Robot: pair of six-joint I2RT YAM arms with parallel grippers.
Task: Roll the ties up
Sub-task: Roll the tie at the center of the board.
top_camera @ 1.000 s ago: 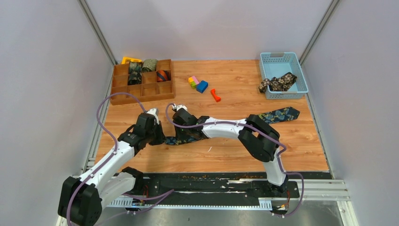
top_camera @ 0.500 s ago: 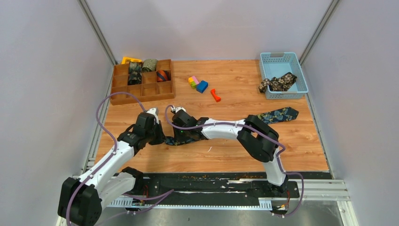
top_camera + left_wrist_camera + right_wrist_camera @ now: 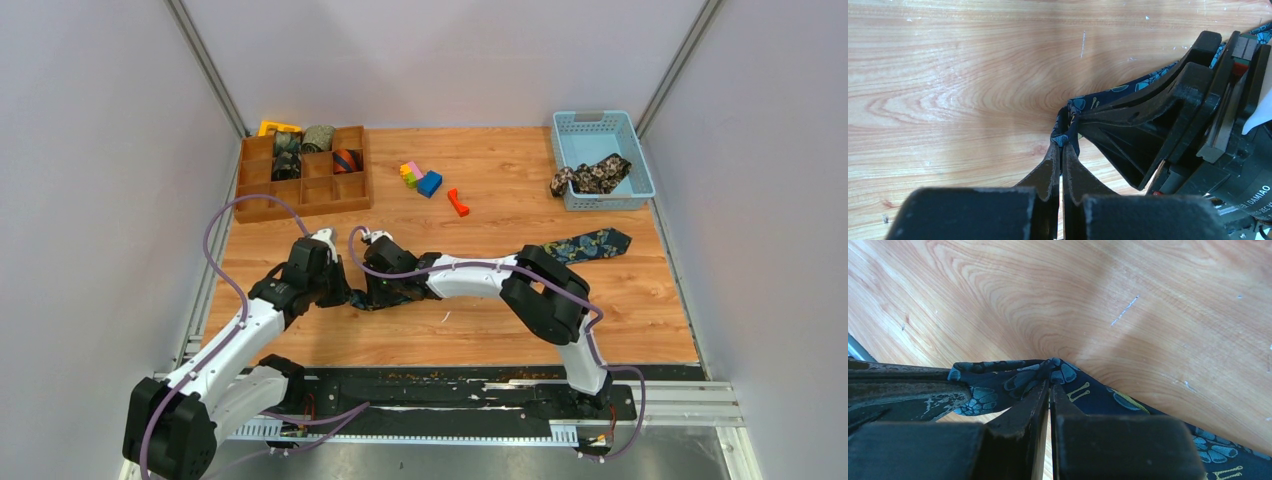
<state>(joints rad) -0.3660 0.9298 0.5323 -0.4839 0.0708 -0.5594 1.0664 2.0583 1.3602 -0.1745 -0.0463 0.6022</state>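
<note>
A navy tie with gold-teal paisley (image 3: 590, 244) lies across the table, its wide end at the right and its narrow end under both grippers. My left gripper (image 3: 347, 292) is shut on the tie's narrow end (image 3: 1071, 109). My right gripper (image 3: 372, 290) is shut on the same tie (image 3: 1088, 395) right beside it, the two grippers nearly touching. A black-tan floral tie (image 3: 590, 176) lies heaped in the blue basket (image 3: 636, 140). Several rolled ties (image 3: 318, 138) sit in the wooden compartment tray (image 3: 300, 195).
Small coloured plastic blocks (image 3: 422, 177) and a red block (image 3: 458, 202) lie at the table's back middle. A yellow object (image 3: 272, 127) sits behind the tray. Grey walls close in on both sides.
My right gripper has moved a little left, closer to my left gripper, drawing the tie's narrow end along. The left arm has hardly moved.
</note>
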